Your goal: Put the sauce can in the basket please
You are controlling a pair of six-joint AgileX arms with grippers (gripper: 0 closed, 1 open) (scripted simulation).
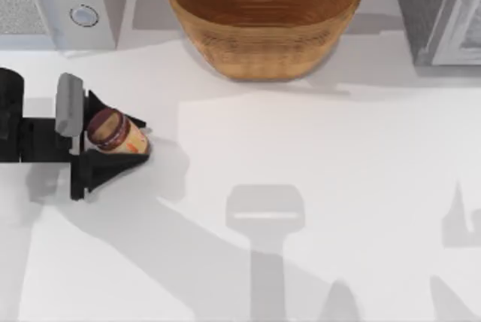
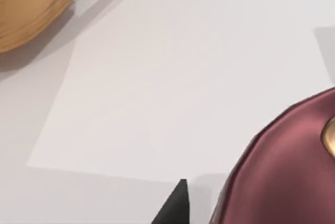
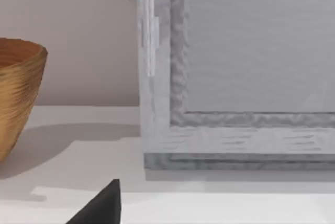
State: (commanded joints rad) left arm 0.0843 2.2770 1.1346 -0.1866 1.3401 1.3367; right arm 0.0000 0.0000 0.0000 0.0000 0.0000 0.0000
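Left tool (image 1: 113,140) at the desk's (image 1: 316,186) left side, fingers closed about the tilted sauce can (image 1: 115,132). A slanted hold may let the can slip during transfer. Open desk lies between it and the basket (image 1: 263,17) at far centre, flanked by appliances. Right tool: state cannot be told.

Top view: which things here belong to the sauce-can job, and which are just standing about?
Belonging to the job:
- sauce can, between the left gripper's fingers at the table's left
- basket, at the back centre
- left gripper

Standing about:
- grey appliance with two round knobs, back left
- grey framed cabinet, back right
- white table
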